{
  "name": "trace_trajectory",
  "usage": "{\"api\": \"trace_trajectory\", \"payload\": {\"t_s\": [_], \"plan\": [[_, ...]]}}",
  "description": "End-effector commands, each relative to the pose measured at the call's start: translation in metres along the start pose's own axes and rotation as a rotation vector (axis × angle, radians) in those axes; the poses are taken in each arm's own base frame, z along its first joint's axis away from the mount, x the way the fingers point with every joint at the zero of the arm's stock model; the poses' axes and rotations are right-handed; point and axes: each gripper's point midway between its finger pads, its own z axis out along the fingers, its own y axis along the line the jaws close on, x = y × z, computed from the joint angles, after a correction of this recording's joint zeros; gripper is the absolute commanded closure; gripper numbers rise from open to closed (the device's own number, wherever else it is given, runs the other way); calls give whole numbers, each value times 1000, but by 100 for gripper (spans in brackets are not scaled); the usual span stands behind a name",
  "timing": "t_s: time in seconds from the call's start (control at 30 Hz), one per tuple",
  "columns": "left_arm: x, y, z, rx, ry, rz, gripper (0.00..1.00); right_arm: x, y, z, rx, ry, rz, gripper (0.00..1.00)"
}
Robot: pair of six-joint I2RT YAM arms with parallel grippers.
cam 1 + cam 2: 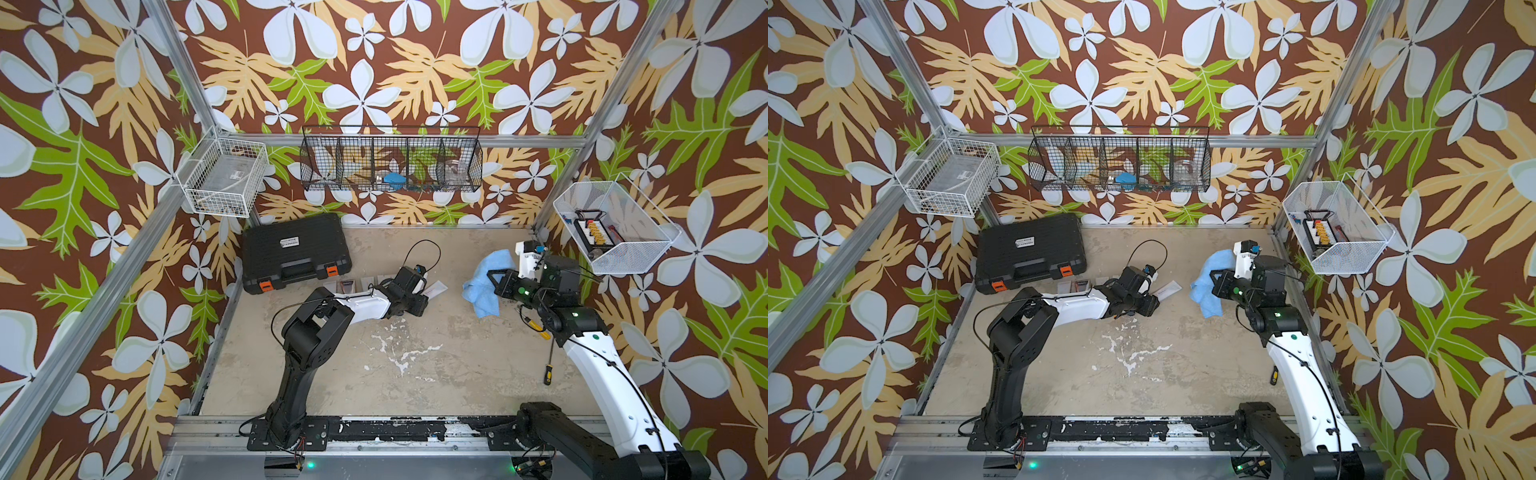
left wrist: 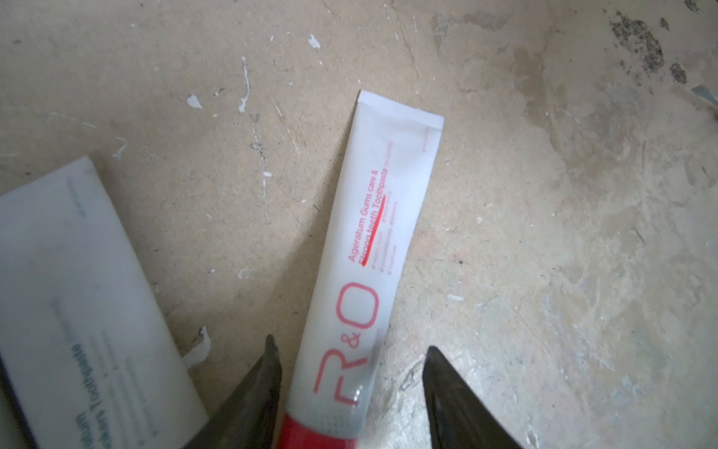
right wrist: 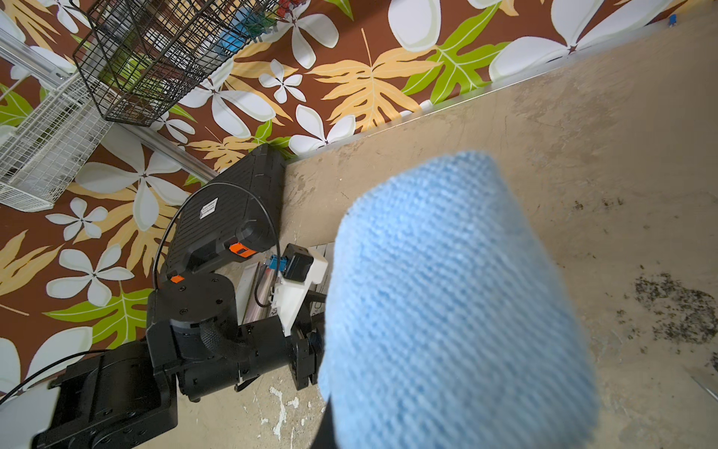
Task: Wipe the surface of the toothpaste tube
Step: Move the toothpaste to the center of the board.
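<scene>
The toothpaste tube (image 2: pixel 373 241) is white with red "R&O" print and a red cap, and it lies flat on the table. My left gripper (image 2: pixel 351 350) is open and straddles the tube's cap end. One fingertip (image 2: pixel 272 352) is close beside the tube and a gap separates it from the second. In both top views only the tube's crimped end (image 1: pixel 436 287) (image 1: pixel 1170 287) shows beyond the left gripper (image 1: pixel 415 297). My right gripper (image 1: pixel 494 280) is shut on a blue cloth (image 1: pixel 484 282) (image 3: pixel 447 303), held above the table to the tube's right. The cloth hides most of that gripper's jaws in its wrist view.
Another white toothpaste tube (image 2: pixel 77 311) lies beside the tube. A black tool case (image 1: pixel 295 251) sits at the back left. A screwdriver (image 1: pixel 548 370) lies near the right arm. A black wire basket (image 1: pixel 390 160) and white baskets (image 1: pixel 226 178) (image 1: pixel 615 228) hang on the walls.
</scene>
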Motion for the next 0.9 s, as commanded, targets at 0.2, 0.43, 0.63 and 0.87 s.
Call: {"api": "trace_trajectory", "payload": {"t_s": [0.2,0.43,0.63,0.87], "plan": [[8,-8,0,19,-4,24,64,-5,3,5,-22,-17,-9,100],[14,-21,-2,33,0,57,72,4,-3,17,-32,19,10,100],[23,-47,-12,74,-14,128,76,19,-13,32,-39,52,31,100],[44,-65,-20,120,-19,195,77,72,-29,73,-119,223,133,100]]}}
